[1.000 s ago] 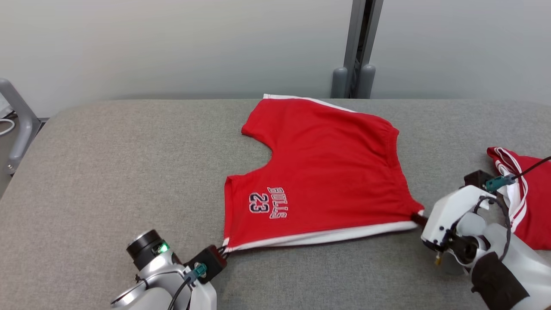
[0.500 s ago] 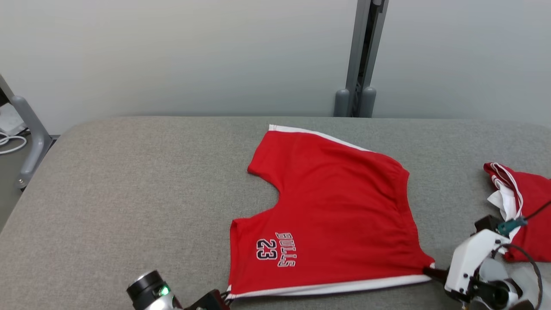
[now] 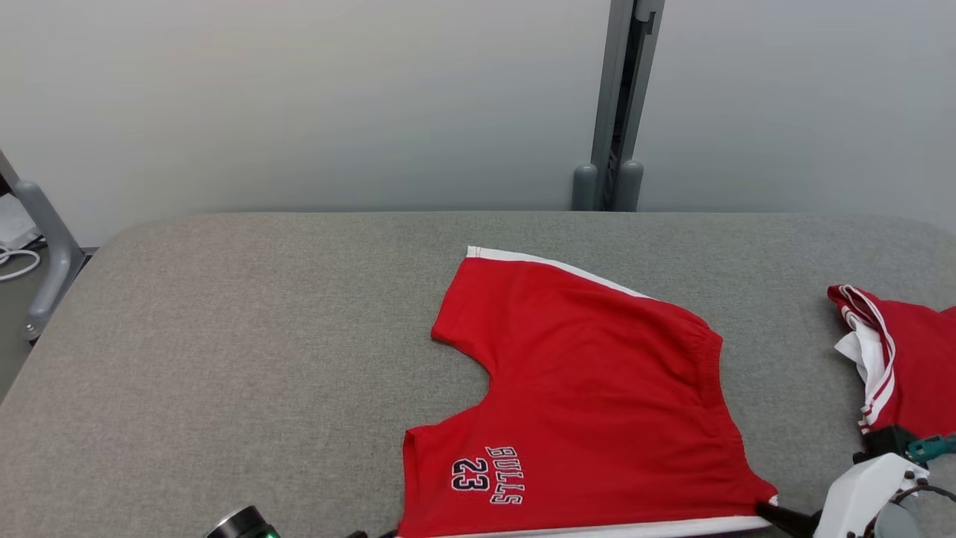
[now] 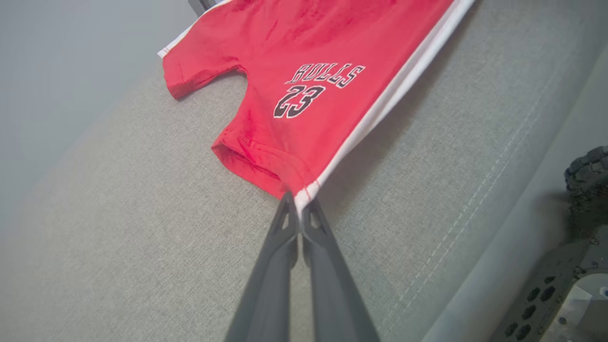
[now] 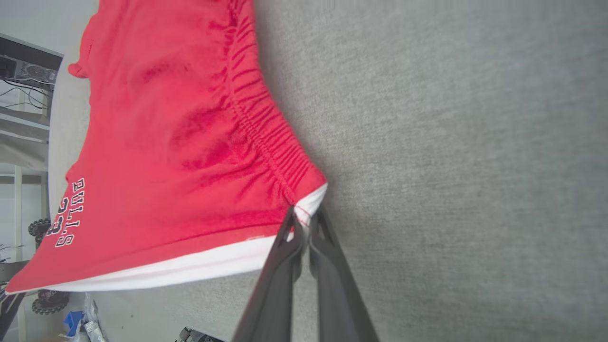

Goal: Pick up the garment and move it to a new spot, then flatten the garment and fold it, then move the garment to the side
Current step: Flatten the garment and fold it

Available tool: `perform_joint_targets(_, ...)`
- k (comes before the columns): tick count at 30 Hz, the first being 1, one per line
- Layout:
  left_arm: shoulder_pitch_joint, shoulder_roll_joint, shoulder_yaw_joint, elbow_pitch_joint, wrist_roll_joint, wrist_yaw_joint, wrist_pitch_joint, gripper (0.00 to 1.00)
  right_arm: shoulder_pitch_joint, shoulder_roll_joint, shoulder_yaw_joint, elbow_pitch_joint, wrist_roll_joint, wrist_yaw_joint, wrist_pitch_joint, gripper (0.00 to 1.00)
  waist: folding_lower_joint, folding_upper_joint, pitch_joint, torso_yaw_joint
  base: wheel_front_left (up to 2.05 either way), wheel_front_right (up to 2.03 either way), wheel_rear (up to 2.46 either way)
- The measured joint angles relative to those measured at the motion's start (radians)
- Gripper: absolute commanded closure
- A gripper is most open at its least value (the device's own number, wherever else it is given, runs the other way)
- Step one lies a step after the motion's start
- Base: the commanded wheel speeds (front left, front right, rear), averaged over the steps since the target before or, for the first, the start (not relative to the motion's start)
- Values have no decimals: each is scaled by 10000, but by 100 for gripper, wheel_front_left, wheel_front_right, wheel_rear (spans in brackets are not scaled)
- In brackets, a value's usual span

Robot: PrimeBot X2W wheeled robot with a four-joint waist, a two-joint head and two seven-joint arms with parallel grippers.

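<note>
The garment (image 3: pixel 590 403) is a pair of red shorts with a white side stripe and "BULLS 23" print, spread fairly flat on the grey padded table (image 3: pixel 261 359). My left gripper (image 4: pixel 297 209) is shut on the leg-hem corner of the garment (image 4: pixel 304 85), at the white stripe. My right gripper (image 5: pixel 304 219) is shut on the waistband corner of the garment (image 5: pixel 190 142). In the head view the right gripper (image 3: pixel 769 512) shows at the bottom right, pinching that corner, with the white-striped near edge stretched between both grips.
A second red and white garment (image 3: pixel 896 359) lies bunched at the table's right edge. A grey post (image 3: pixel 620 104) stands behind the table against the pale wall. A grey metal frame leg (image 3: pixel 45 246) stands off the left end. The table's left half is bare fabric.
The head camera has tilted up, so the whole scene sits lower in the picture. Both grippers stay shut on the same corners of the garment, which stays spread between them.
</note>
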Motion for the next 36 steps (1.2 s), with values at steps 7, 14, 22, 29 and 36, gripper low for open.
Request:
perform_joint_targets(7, -40, 125, 430, -520, -192, 420, 25, 100, 612, 955, -1977, -1325, -1375, -13, 506, 100, 0, 0, 135, -112, 0, 0, 0)
perform_joint_targets(14, -547, 284, 1062, -892, -391, 729, 48, 100, 1052, 2876, -4591, -3181, -3507, -15, 1593, 100, 0, 0, 357, -255, 0, 0, 0)
perform_joint_targets(22, -1415, 244, 1756, -642, -723, 853, -102, 100, 797, 3576, -5810, -5060, -3845, -12, 2284, 100, -1, 0, 753, -595, 0, 0, 0)
perform_joint_targets(29, -2293, 88, 2341, 326, -1220, 719, -414, 100, -50, 3603, -5078, -4809, -3396, -12, 1273, 100, 0, 0, 1223, -961, 0, 0, 0)
perform_joint_targets(36, -3354, -125, 2527, 1501, -1335, 288, -671, 100, -1080, 3609, -4500, -3939, -3145, -12, 424, 100, 0, 0, 1777, -1276, 0, 0, 0)
